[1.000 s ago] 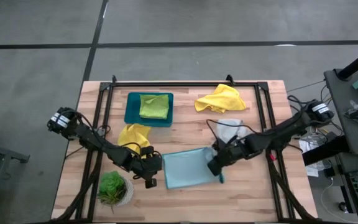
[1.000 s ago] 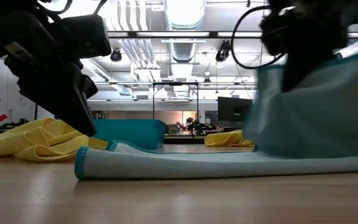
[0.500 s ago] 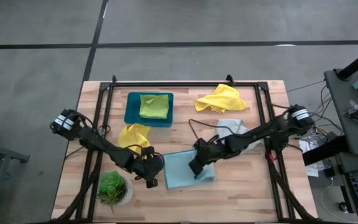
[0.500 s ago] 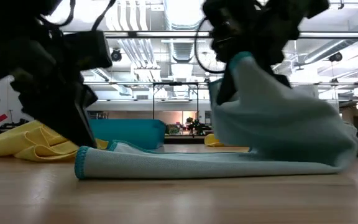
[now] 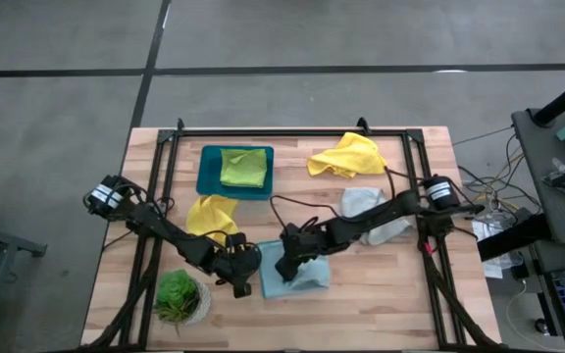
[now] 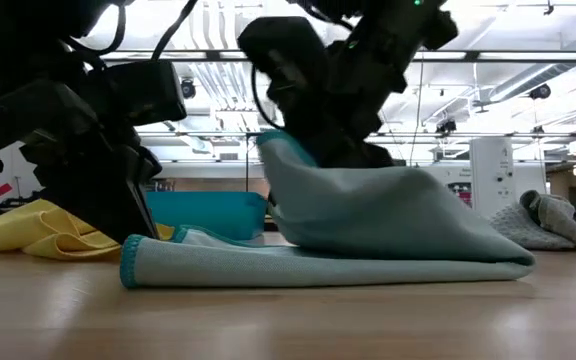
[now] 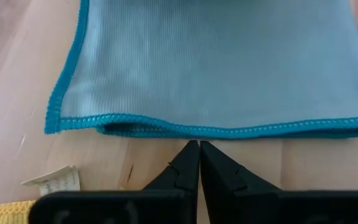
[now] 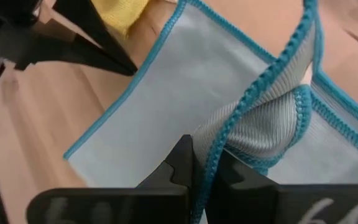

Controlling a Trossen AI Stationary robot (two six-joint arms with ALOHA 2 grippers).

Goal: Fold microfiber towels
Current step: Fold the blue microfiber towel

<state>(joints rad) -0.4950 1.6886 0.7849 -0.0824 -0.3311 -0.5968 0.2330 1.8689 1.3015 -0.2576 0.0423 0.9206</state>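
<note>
A light blue microfiber towel [image 5: 297, 277] lies near the table's front middle, its right part raised and carried over the flat lower layer [image 7: 216, 62]. My right gripper [image 5: 284, 269] is shut on it. My left gripper [image 7: 199, 147], shut, stands on the table just outside the towel's left hem [image 7: 185, 129]. One yellow towel [image 5: 211, 212] lies crumpled behind my left gripper, and another [image 5: 347, 155] lies at the far right. A pale grey towel [image 5: 371, 214] lies under my right arm. A folded lime green towel [image 5: 244, 167] rests in the teal tray [image 5: 207, 182]. My left gripper's shut fingertips [image 7: 191, 155] point slanting down at the table right beside the towel's left hem; I cannot tell whether they touch it. My right gripper pinches the towel's teal-stitched edge [image 8: 224, 140] between its two fingers, slanting down from the table's right. That edge [image 6: 280, 148] is held above the lower layer. The cloth slopes slack down to a fold [image 6: 513, 265] on the table.
A small potted plant [image 5: 177, 296] stands at the near left, close to my left arm. The black frame rails [image 5: 165, 186] run along both table sides. Bare wood lies in front of the blue towel and at the near right.
My right gripper has swept toward the table's left edge, a little lower, carrying the blue towel's right edge over the rest. The lifted part has folded over leftward, while the lower layer and its left hem stayed flat on the table.
</note>
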